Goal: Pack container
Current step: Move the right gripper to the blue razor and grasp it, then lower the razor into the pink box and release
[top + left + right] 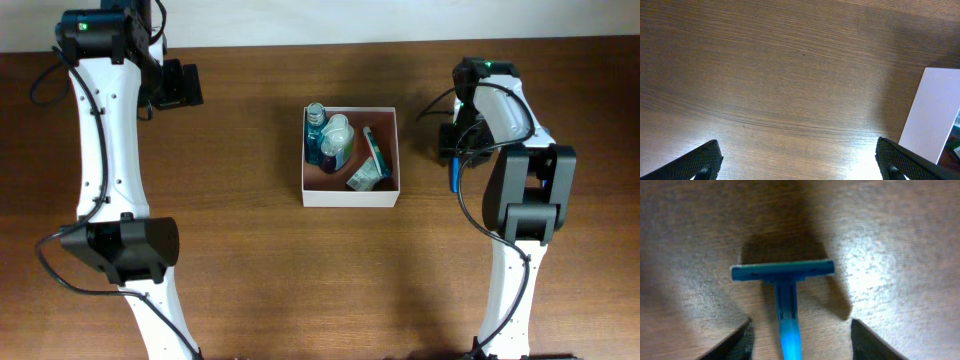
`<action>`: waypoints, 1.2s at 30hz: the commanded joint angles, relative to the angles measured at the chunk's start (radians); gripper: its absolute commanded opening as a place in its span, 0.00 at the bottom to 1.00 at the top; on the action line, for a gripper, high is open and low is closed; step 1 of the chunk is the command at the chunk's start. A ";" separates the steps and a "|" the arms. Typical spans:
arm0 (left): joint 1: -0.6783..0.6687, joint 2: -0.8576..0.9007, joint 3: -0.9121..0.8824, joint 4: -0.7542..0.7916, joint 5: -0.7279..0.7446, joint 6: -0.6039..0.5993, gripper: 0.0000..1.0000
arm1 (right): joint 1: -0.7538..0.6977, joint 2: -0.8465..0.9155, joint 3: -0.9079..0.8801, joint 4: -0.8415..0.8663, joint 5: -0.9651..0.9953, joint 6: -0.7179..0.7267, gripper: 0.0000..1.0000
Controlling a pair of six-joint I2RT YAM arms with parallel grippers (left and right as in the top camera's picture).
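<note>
Left arm (pixel 105 130), right arm (pixel 512 290): white link shells are joining black joint housings (pixel 130 250); black cables (pixel 466 205) are looping alongside; green lights (pixel 82 25) are glowing on the top housings. Left gripper (pixel 797 162): black cross-hatched pads (pixel 700 160) are showing.

You see the table (pixel 250 290), a dark brown wooden top with fine grain that runs along its width. In both wrist views you can notice bright patches of light reflected on the wood.
</note>
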 commanded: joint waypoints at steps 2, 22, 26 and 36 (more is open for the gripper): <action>0.002 -0.021 -0.003 0.001 0.007 -0.006 0.99 | 0.005 -0.013 -0.016 0.003 0.006 0.010 0.42; 0.001 -0.021 -0.003 0.001 0.007 -0.006 0.99 | 0.005 -0.013 0.173 -0.129 -0.183 -0.024 0.04; 0.002 -0.021 -0.003 0.001 0.007 -0.006 0.99 | 0.008 -0.013 0.344 -0.253 -0.306 -0.047 0.04; 0.002 -0.021 -0.003 0.001 0.007 -0.006 0.99 | 0.119 -0.043 0.585 -0.366 -0.397 -0.080 0.06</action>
